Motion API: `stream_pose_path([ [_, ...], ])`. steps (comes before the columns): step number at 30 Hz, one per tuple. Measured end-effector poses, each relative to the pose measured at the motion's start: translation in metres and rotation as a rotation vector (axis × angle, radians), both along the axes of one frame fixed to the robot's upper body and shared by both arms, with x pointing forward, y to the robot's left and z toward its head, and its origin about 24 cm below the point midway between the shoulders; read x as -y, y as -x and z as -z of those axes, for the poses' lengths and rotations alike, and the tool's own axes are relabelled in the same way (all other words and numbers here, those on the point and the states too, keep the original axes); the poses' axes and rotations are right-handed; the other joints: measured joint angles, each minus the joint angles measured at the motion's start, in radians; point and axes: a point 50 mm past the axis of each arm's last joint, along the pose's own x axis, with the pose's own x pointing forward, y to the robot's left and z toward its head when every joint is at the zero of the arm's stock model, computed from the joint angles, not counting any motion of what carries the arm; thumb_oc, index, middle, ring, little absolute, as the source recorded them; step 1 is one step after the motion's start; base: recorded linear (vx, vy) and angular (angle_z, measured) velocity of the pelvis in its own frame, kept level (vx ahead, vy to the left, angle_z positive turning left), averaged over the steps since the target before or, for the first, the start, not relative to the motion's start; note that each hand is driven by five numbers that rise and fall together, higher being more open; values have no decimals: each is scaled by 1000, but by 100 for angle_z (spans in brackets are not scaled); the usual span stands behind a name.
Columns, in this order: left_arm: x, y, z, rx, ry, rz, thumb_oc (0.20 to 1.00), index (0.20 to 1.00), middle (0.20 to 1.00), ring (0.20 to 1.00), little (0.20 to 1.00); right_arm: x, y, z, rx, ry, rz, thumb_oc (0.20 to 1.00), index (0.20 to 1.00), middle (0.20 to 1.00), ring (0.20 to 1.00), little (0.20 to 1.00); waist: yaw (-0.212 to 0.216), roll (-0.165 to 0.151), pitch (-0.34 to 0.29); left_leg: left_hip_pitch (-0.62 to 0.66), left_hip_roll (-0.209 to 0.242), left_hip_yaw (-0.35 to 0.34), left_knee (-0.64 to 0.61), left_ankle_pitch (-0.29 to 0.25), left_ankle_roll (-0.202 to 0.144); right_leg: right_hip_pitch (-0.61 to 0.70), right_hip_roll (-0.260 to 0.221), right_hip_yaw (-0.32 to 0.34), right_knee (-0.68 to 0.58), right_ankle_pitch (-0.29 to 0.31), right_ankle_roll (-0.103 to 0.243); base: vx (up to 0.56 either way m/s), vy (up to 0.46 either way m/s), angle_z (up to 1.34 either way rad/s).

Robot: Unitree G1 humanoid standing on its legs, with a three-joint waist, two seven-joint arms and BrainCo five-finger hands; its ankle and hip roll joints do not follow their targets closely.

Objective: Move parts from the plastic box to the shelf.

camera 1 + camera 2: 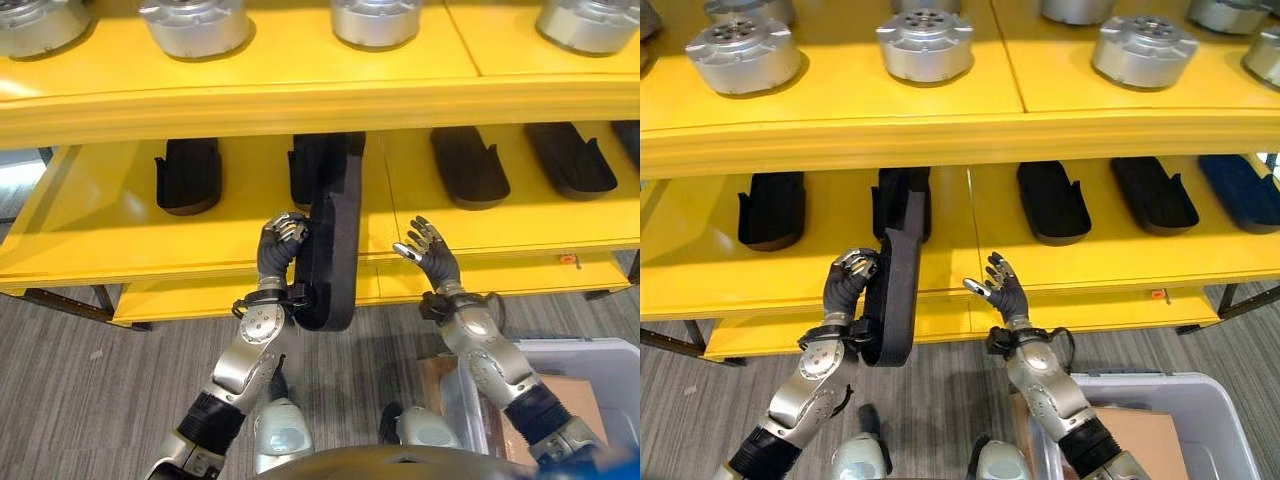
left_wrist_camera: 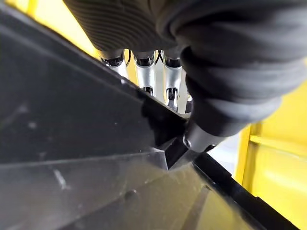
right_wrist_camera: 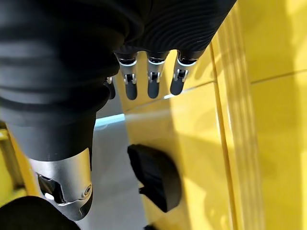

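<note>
1. Left hand [image 1: 847, 275] has its fingers curled round the edge of a long black part [image 1: 895, 295] and holds it on edge, long axis pointing into the shelf [image 1: 940, 135]. Likely reason: narrow side leads, so it slips under the upper deck.
2. The part's far end reaches over the lower deck [image 1: 700, 270], just in front of a black part already lying there [image 1: 898, 198]. The near end overhangs the front lip, so it isn't set down yet.
3. Right hand [image 1: 1002, 287] hovers beside the part, fingers spread and relaxed, holding nothing. Looks like a standby guide or support.
4. The lower deck carries a row of black parts: one at left [image 1: 770, 208], more at right [image 1: 1052, 200]. The held part lines up with an occupied slot. Free yellow strips lie between neighbours on either side.
5. Edges to watch: the upper deck's front beam sits close above the part when it stands upright, and silver round housings [image 1: 925, 45] rest on top.
6. Plastic box [image 1: 1240, 420] sits at lower right near the right arm, well apart from the part.
7. Judgement: tilt it flat and shift it sideways into a gap before release.
</note>
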Motion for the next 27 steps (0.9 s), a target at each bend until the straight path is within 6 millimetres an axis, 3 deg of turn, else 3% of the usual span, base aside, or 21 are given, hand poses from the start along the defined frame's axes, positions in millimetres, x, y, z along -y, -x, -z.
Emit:
stream_pose_path([
  [4, -5, -4, -4, 10, -19, -9, 200, 200, 200, 200, 200, -10, 8, 10, -37, -44, -17, 1000, 1000, 1000, 1000, 1000, 36, -20, 8, 1, -98, -19, -8, -21, 53, 38, -77, -21, -53, 62, 53, -35, 237, 30],
  [7, -14, -5, -4, 6, -51, -26, 200, 200, 200, 200, 200, -20, 7, 7, -26, -85, -23, 1000, 1000, 1000, 1000, 1000, 73, -22, 9, 4, -129, -24, -24, -19, 69, 56, -93, -23, -89, 102, 72, -39, 209, 19],
  [17, -28, 1, 7, -54, -111, -25, 200, 200, 200, 200, 200, -24, 6, 1, 24, -139, 8, 1000, 1000, 1000, 1000, 1000, 122, -47, 19, -58, -153, -49, -23, -17, 79, 65, -101, -73, -180, 143, 92, -72, 167, 11],
  [22, -43, 1, 2, -31, -151, -66, 200, 200, 200, 200, 200, -24, 5, -4, 46, -146, 7, 1000, 1000, 1000, 1000, 1000, 143, -39, 27, -57, -139, -28, -38, -20, 86, 14, -105, -108, -122, 204, 51, -11, 162, -15],
  [24, -49, 2, 3, -34, -150, -92, 200, 200, 200, 200, 200, -25, 6, -12, 74, -154, -10, 1000, 1000, 1000, 1000, 1000, 142, -25, 36, -9, -139, -32, -96, -7, 104, -7, -111, -102, -59, 236, 62, 68, 88, -20],
  [25, -51, 2, 2, -33, -145, -103, 200, 200, 200, 200, 200, -25, 8, -17, 93, -152, -26, 1000, 1000, 1000, 1000, 1000, 131, -7, 45, 11, -136, -53, -126, 17, 120, -32, -84, -76, -22, 163, 103, 70, 60, 25],
  [26, -55, 4, 1, -27, -145, -125, 200, 200, 200, 200, 200, -26, 9, -24, 121, -158, -51, 1000, 1000, 1000, 1000, 1000, 109, 3, 51, 14, -126, -72, -152, 25, 119, -42, -6, -31, -36, 123, 121, 66, 52, 25],
  [27, -55, 4, 1, -27, -145, -125, 200, 200, 200, 200, 200, -26, 9, -24, 121, -158, -51, 1000, 1000, 1000, 1000, 1000, 109, 3, 51, 14, -126, -72, -152, 25, 119, -42, -6, -31, -36, 123, 121, 38, 38, 34],
])
